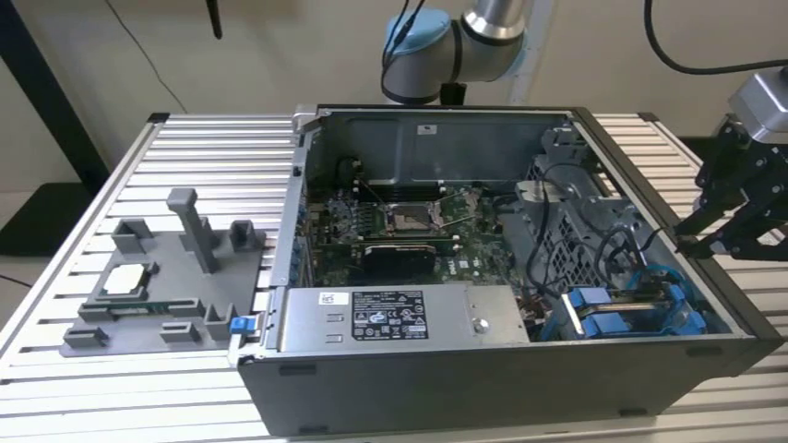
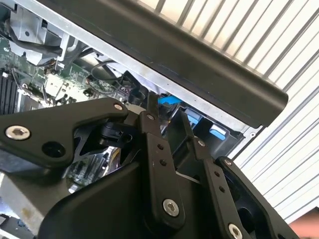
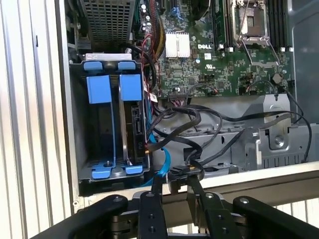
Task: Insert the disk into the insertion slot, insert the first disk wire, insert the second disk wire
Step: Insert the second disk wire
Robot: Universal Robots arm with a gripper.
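Fingers [image 3: 153, 199] of the gripper [image 3: 175, 180] stand open with a gap between them. They appear to be open around a small black plug [image 3: 182, 174] at the end of a black wire [image 3: 195, 124], though the first wrist view does not make the contact fully clear. Seen from the room, the gripper hangs over the rim of the computer case [image 1: 493, 388], just beside the slot [image 3: 79, 149].

Handling (judgement): the plug is probably light, rigid plastic with fine contacts. Grip it across its flat sides, close to the body, never by the wire. The wire looks soft and springy and is likely to pull the plug off line, so the hold should be firm and square.

Appearance: the plug is short, black and rectangular, with a yellowish fleck at one corner. Its wire loops away from the slot among other black wires. A blue cable [image 3: 166, 164] runs between the slot and the plug.

Position: the disk [image 3: 137, 119] sits edge-on inside the slot, between bright blue rails, with blue tabs at both ends.
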